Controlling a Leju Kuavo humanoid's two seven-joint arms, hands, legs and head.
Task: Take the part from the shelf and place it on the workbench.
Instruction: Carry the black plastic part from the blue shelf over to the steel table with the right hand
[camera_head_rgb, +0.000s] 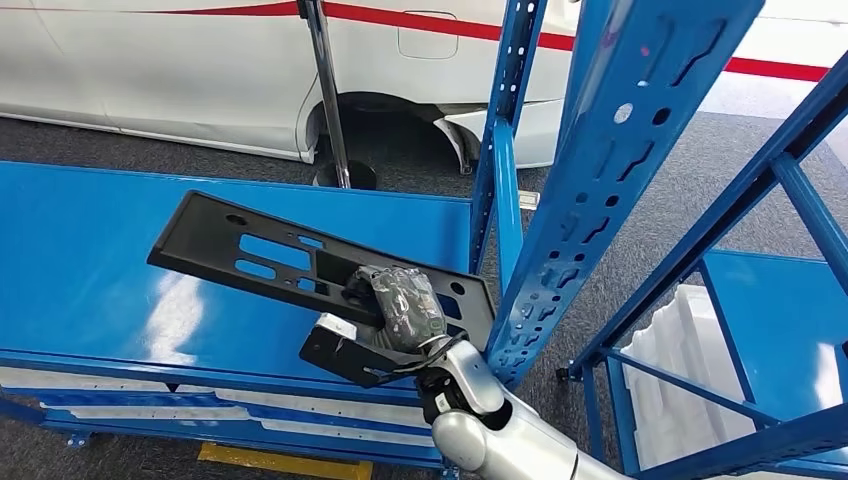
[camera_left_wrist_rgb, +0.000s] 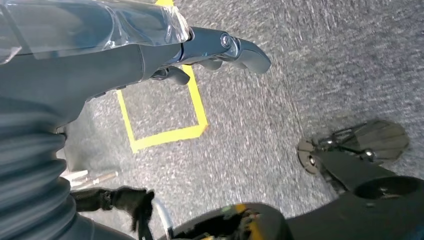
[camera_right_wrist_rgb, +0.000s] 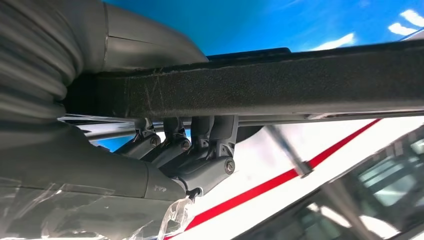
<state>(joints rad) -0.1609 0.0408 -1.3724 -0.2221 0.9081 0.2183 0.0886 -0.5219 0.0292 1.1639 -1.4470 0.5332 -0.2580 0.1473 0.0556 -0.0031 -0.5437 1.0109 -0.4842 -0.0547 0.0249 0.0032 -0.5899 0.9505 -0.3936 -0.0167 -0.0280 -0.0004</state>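
Observation:
A long flat black plastic part with slots and holes is held tilted above the blue workbench, its far end pointing up-left. My right hand, wrapped in clear film, grips the part's near end beside the blue shelf post. In the right wrist view the thumb and the dark fingers clamp the part's black edge from both sides. My left hand hangs over grey floor with its fingers curled loosely and nothing in it.
A blue shelf frame with slanted braces stands to the right, white foam on its low level. A white car with a red stripe and a metal pole stand behind the workbench. Yellow tape marks the floor.

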